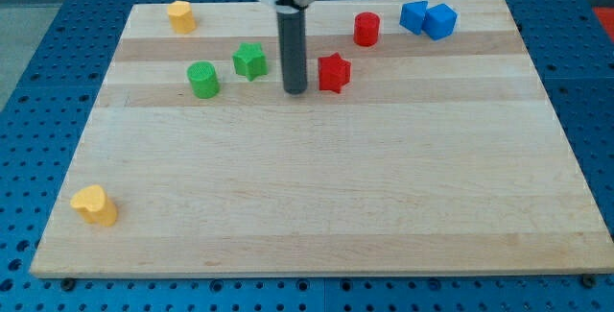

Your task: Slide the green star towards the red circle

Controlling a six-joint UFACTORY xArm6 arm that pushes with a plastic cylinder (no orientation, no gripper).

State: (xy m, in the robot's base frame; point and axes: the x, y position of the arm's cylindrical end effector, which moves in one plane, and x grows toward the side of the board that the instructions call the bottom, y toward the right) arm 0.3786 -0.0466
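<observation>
Tip (pixel 295 91) between green star (pixel 249 60) and red star (pixel 333 72), red circle (pixel 366 29) beyond

The tabletop (pixel 317 206) is a pale wooden board. Far back on the left sits a yellow block (pixel 180 15). Nearer the middle are a green circle (pixel 203 80), a green star (pixel 249 60) and a red star (pixel 333 72). Farther right are a red circle (pixel 366 29) and two touching blue blocks (pixel 428 18). A yellow heart (pixel 94 204) lies near, on the left.

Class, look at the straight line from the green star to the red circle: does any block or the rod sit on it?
Yes: my tip and rod stand just right of the green star, between it and the red circle. The red star lies just below that line.
</observation>
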